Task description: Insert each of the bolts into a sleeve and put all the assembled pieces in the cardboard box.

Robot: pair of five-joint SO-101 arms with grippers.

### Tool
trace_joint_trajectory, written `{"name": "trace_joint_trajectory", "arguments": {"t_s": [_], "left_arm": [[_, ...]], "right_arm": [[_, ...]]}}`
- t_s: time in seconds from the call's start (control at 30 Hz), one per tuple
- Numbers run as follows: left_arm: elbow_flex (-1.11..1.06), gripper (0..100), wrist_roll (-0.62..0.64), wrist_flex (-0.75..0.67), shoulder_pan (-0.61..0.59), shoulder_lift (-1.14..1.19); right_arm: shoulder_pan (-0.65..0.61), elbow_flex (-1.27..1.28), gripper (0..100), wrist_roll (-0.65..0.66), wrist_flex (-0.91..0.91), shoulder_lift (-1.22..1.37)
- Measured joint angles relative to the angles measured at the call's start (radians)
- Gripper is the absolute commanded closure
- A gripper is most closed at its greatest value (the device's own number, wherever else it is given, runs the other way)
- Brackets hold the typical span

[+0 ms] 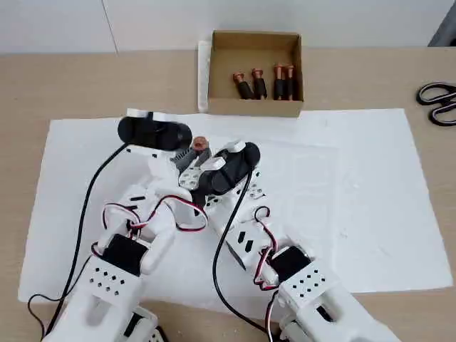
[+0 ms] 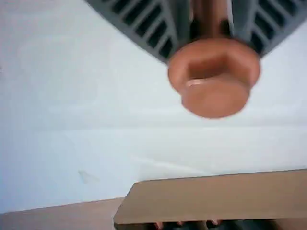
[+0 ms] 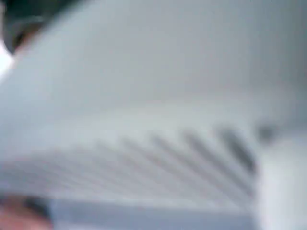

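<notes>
Bolt (image 2: 213, 79) sits clamped in left pincer (image 2: 210, 21) over white paper (image 1: 356, 185).

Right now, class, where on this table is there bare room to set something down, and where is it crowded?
Free: the right half of the white sheet, between the arms and the scissors, below the cardboard box; also the sheet's left strip. Crowded: the centre, where the arms meet at the bolt, and the box's right part, holding assembled pieces.
</notes>
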State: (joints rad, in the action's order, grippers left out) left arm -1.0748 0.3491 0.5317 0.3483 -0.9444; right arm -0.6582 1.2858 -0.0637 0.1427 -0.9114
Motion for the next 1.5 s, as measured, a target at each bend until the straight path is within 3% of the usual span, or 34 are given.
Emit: {"name": "trace_joint_trajectory", "arguments": {"t_s": [0.33, 0.53, 0.77, 1.0, 1.27, 1.5], "left_arm": [[-0.005, 99, 0.000, 0.041, 0.003, -0.002], [-0.005, 88, 0.000, 0.068, 0.003, 0.003], [0.008, 87, -0.002, 0.087, -0.006, 0.006], [0.147, 76, 0.060, 0.275, -0.002, 0.008], [0.270, 76, 0.094, 0.408, -0.066, 0.008], [0.466, 75, 0.092, 0.643, -0.152, 0.008]], "right_arm": [[-0.002, 0.000, 99.5, 0.002, 0.000, 0.000], [-0.002, 0.002, 99.5, 0.003, 0.000, 0.002], [0.000, 0.002, 99.5, 0.003, 0.000, 0.002], [0.003, 0.000, 99.5, 0.003, 0.000, -0.002], [0.002, -0.002, 99.5, 0.003, 0.000, -0.002], [0.069, -0.002, 99.5, 0.003, 0.000, -0.002]]}}
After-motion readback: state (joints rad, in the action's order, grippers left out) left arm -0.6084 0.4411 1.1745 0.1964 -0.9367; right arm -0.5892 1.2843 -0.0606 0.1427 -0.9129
